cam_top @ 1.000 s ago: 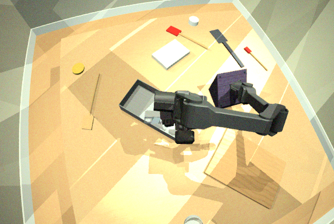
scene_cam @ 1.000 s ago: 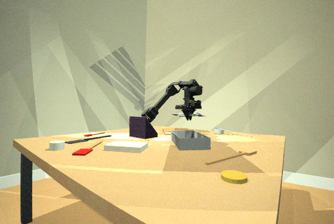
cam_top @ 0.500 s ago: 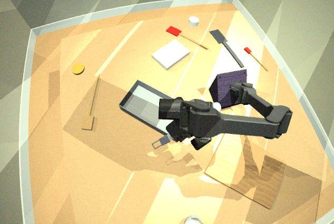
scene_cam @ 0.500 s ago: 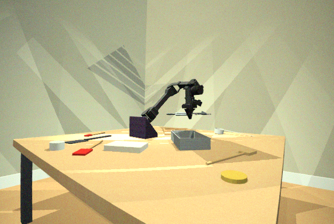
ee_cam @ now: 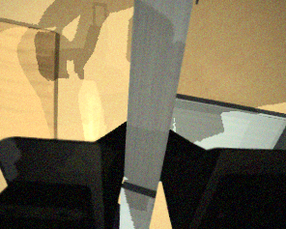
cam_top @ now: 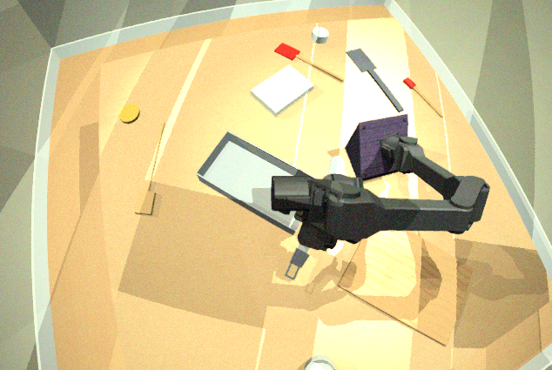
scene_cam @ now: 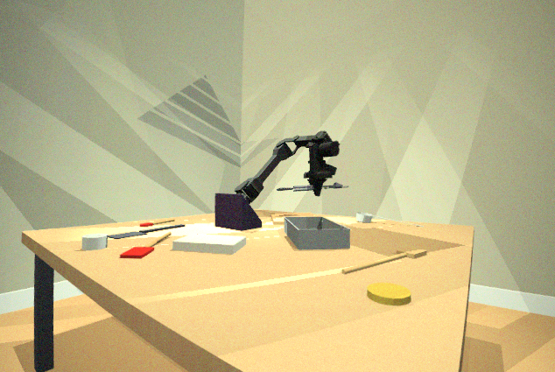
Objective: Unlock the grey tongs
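My gripper (scene_cam: 317,191) (ee_cam: 142,127) is shut on the grey tongs (cam_top: 300,258) (scene_cam: 291,188) (ee_cam: 157,71), pointing down, with its fingers on either side of them. The tongs are held high above the table and lie about level. In the top view a small wire loop shows at one end and a pale end shows beyond the arm; the arm hides the middle. Whether the tongs are locked cannot be told. The roasting tin (cam_top: 236,174) (scene_cam: 318,240) (ee_cam: 248,129) stands below, beside the tongs. The wooden board (cam_top: 434,307) (ee_cam: 12,105) lies on its other side.
A purple block (cam_top: 379,147) (scene_cam: 233,213) carries the arm. A white slab (cam_top: 283,89) (scene_cam: 208,243), a red-headed tool (cam_top: 286,50) and a dark spatula (cam_top: 385,89) lie behind. A yellow disc (cam_top: 129,113) (scene_cam: 389,293) and a wooden tool (cam_top: 145,204) lie beyond the tin.
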